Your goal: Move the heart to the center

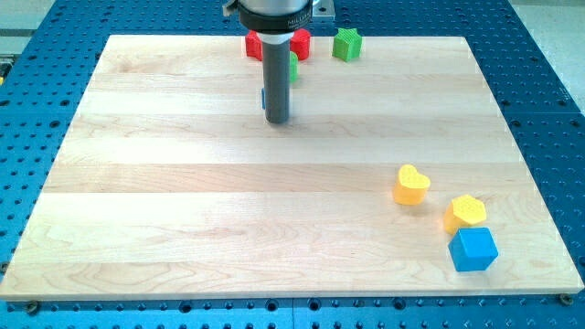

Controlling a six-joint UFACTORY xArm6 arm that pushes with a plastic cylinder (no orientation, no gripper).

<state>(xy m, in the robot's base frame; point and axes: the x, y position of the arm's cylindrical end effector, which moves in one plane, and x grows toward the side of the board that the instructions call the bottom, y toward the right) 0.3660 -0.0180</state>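
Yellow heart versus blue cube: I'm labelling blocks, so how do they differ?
The yellow heart is lobed and rounded; the blue cube is square-edged. The heart lies nearer the board's middle, the cube by the bottom right edge. Both lie far from my tip.

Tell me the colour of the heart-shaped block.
Yellow. The heart shows clearly in the camera view, at the view's right, far from my tip.

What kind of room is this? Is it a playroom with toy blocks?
Probably a robot lab, not a playroom. A wooden board lies on a blue metal table full of bolt holes, and a robot's dark rod, my tip, stands among coloured blocks like the yellow heart.
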